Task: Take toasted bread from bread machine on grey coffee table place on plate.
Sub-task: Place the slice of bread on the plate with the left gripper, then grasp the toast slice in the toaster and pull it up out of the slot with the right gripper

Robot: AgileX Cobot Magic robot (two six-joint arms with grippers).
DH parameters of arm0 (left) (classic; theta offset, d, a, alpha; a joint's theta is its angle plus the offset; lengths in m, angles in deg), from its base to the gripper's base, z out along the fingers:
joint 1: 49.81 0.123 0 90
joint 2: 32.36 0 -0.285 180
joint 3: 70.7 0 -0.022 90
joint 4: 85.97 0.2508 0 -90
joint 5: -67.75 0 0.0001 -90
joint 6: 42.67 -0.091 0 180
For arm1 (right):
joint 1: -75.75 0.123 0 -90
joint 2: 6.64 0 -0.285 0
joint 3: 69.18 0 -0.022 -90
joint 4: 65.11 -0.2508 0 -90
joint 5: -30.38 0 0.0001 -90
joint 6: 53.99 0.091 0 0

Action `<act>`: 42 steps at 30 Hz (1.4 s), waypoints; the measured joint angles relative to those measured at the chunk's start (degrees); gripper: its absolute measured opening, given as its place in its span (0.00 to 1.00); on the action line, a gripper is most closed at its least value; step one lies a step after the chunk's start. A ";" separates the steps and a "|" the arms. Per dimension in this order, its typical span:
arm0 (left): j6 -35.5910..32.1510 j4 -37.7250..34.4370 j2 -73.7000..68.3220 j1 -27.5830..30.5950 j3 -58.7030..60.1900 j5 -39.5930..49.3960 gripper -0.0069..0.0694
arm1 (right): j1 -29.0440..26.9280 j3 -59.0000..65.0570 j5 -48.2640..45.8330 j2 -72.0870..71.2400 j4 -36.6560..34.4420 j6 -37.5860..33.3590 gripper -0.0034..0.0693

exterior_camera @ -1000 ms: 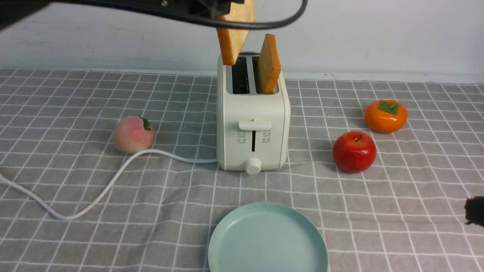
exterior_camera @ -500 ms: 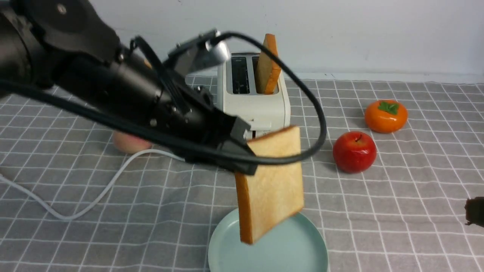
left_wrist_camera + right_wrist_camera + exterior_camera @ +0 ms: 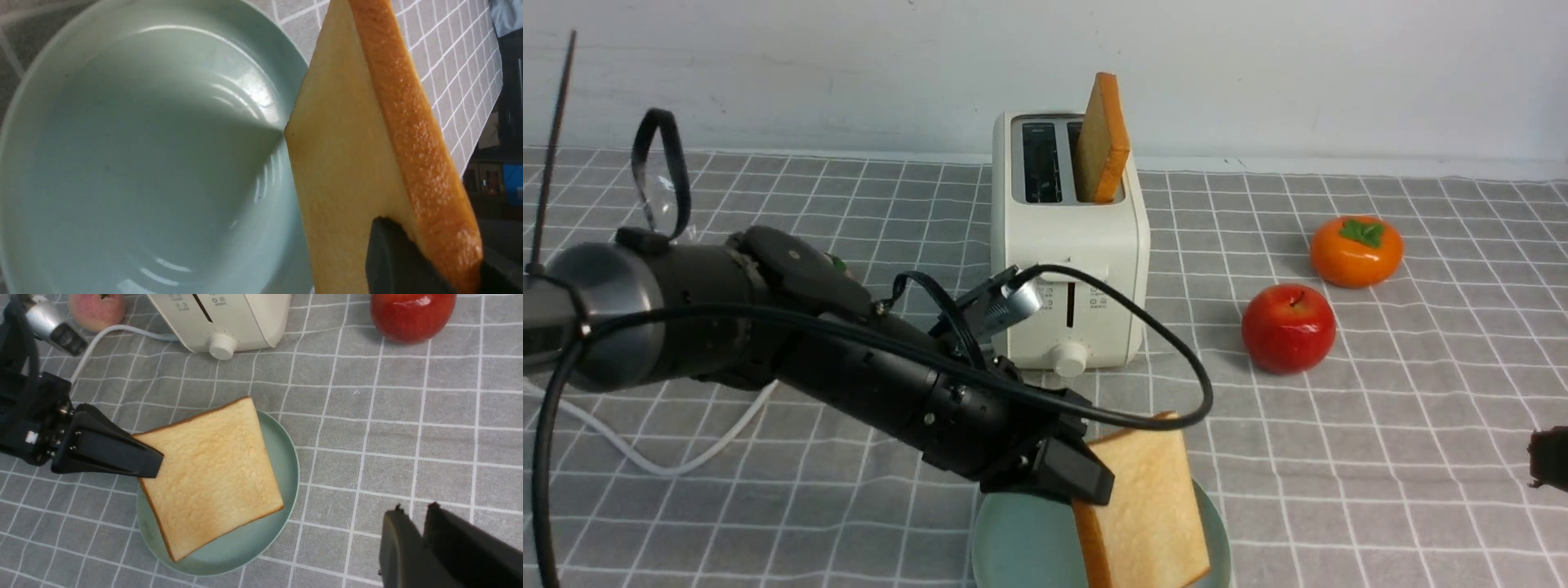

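The left hand grips a slice of toasted bread by one corner, steeply tilted over the plate near the front edge of the surface. Let go at this tilt, it may topple over the rim and off the plate.

- lighting's bright and even, soft indoor light that seems to come from above, nothing blown out in the front view
- shadows are mild: the apple just drops a faint smudge on the surface toward its left
- left wrist cam is super close: the toast slice throws a dark wedge over the plate, plus white glare streaks on the glaze
- the right jaws, right up against their own lens, look soft and murky, everything else there is crisp
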 joint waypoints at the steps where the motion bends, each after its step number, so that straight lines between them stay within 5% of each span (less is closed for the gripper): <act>1: -0.02 0.00 -0.51 0.00 0.00 0.00 0.18 | 0.00 0.00 0.00 0.00 0.14 0.00 0.18; 10: 0.13 8.01 -0.40 0.00 0.00 -2.65 0.54 | 0.00 -0.02 2.34 0.00 0.19 0.91 0.21; 14: 4.00 16.46 2.03 0.00 0.00 -4.45 0.60 | 0.00 -1.42 4.74 0.06 0.19 2.15 0.24; 19: 18.78 35.11 9.93 0.00 0.00 -7.17 0.52 | 0.00 -6.79 5.74 2.90 -0.15 2.90 0.33; 22: 28.57 45.59 15.77 0.00 0.00 -6.51 0.35 | 0.05 -11.30 4.62 7.98 -2.27 4.75 0.36; 27: 37.94 52.29 24.74 0.00 0.13 -4.91 0.07 | 2.34 -17.74 3.84 16.79 -4.15 5.79 0.37; 38: 40.12 53.15 47.77 0.00 7.60 -6.13 0.07 | 14.36 -36.83 11.69 41.27 2.19 5.95 0.41; 42: 42.36 53.15 57.07 0.00 16.29 -6.13 0.07 | 17.02 -46.98 13.36 51.79 2.46 5.95 0.51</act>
